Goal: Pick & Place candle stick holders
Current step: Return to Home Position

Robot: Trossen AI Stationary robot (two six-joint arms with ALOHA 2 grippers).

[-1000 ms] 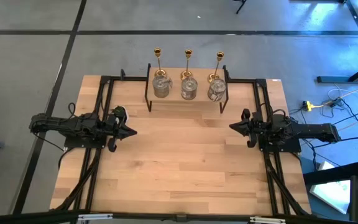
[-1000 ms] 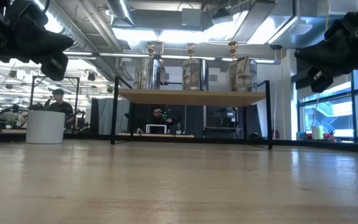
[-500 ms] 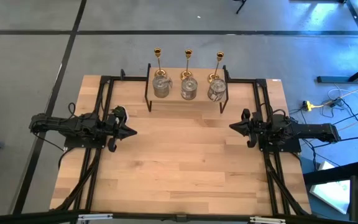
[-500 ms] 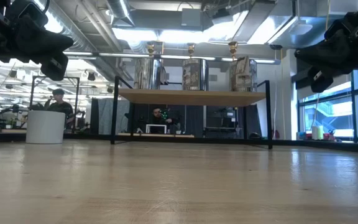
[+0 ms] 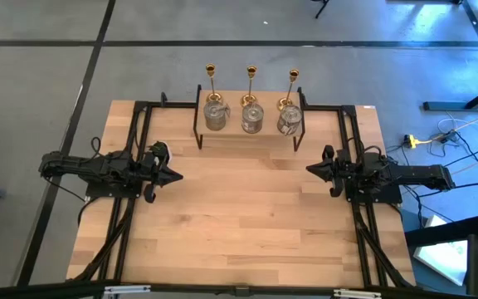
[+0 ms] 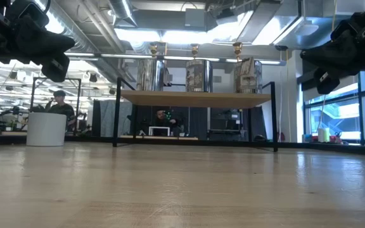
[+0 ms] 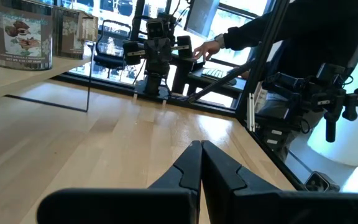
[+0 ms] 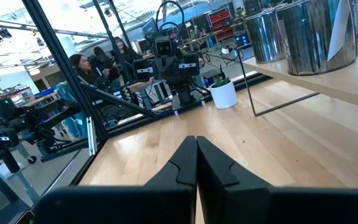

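On a low raised shelf (image 5: 265, 136) at the table's far middle, three gold candle stick holders (image 5: 251, 83) stand on their round bases in a back row. Three squat silvery cans (image 5: 252, 118) stand in front of them; these also show in the low view (image 6: 198, 75). My left gripper (image 5: 177, 175) is shut, pointing level from the table's left side, well short of the shelf. My right gripper (image 5: 309, 169) is shut too, pointing level from the right. Both sets of fingertips meet with nothing between them (image 7: 201, 146) (image 8: 196, 140).
A small white pot with a green plant (image 5: 158, 150) stands on the table close by my left gripper. The shelf's dark frame legs (image 6: 115, 114) reach down to the tabletop. Bare wood spreads between the two arms and toward the near edge. People (image 8: 86, 68) are beyond the table.
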